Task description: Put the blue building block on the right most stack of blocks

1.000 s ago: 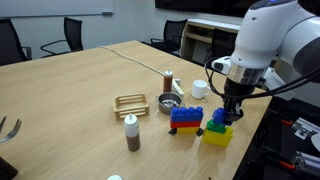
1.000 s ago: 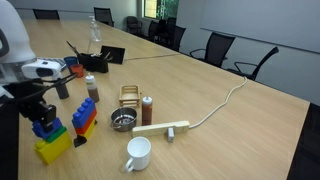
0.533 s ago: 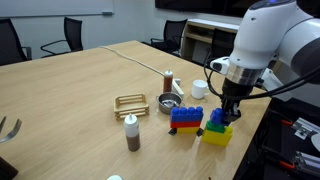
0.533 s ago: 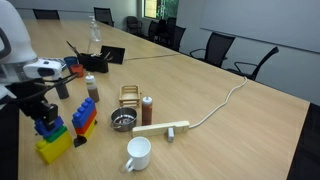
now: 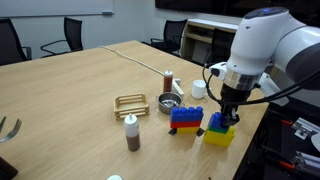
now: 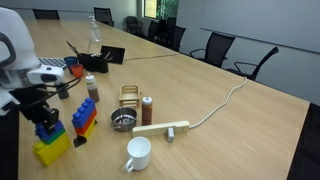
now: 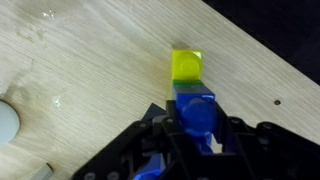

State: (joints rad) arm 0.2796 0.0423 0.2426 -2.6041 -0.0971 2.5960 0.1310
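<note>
My gripper is shut on the small blue building block, which also shows in an exterior view. It holds the block right over the small green brick that tops the wide yellow brick of the rightmost stack. That yellow brick also shows in the other exterior view and in the wrist view. The block is at the green brick's top; I cannot tell whether they are joined. The blue-over-red stack with black wheels stands just beside it.
A white mug, a metal bowl, a wooden rack and a brown sauce bottle stand nearby. A power strip lies by the mug. The table's edge is close to the yellow stack.
My gripper has come down slightly with the blue block, closer onto the green brick. The yellow and green stack has shifted slightly too.
</note>
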